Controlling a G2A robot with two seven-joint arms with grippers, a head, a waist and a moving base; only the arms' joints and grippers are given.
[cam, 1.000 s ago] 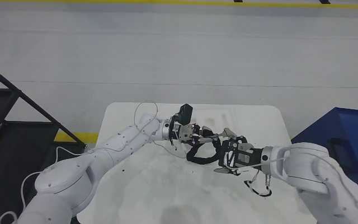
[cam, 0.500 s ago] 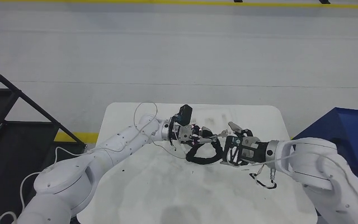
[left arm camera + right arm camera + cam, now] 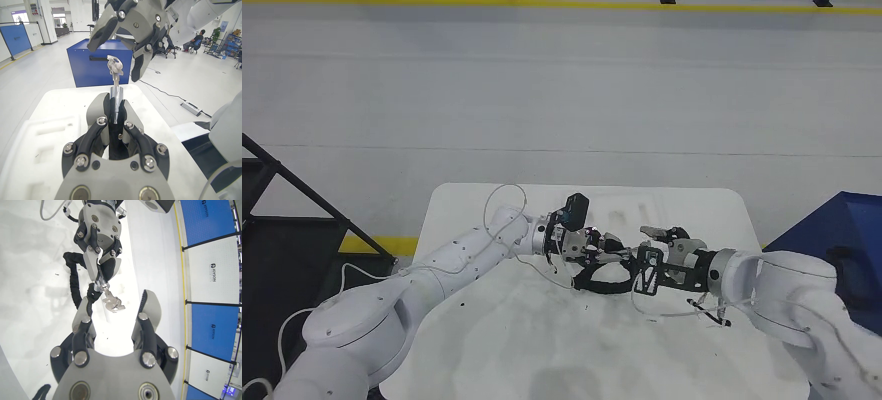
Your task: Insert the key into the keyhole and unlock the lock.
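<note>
Over the bench (image 3: 62,102), my left gripper (image 3: 114,103) pinches the lock (image 3: 117,93), key (image 3: 115,68) seated in its end. Beyond the lock, my right gripper (image 3: 114,297) is spread wide around the key's head, apparently not touching it.

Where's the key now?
Left wrist view: the key sits in the keyhole of the lock held by the left gripper, its head inside the open right gripper, untouched.

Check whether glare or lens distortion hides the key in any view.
Left wrist view: key stands clear against the blue cabinet. Right wrist view: table washes to bright white behind the key, barrier posts curve. Top view: even light, key too small to tell.
</note>
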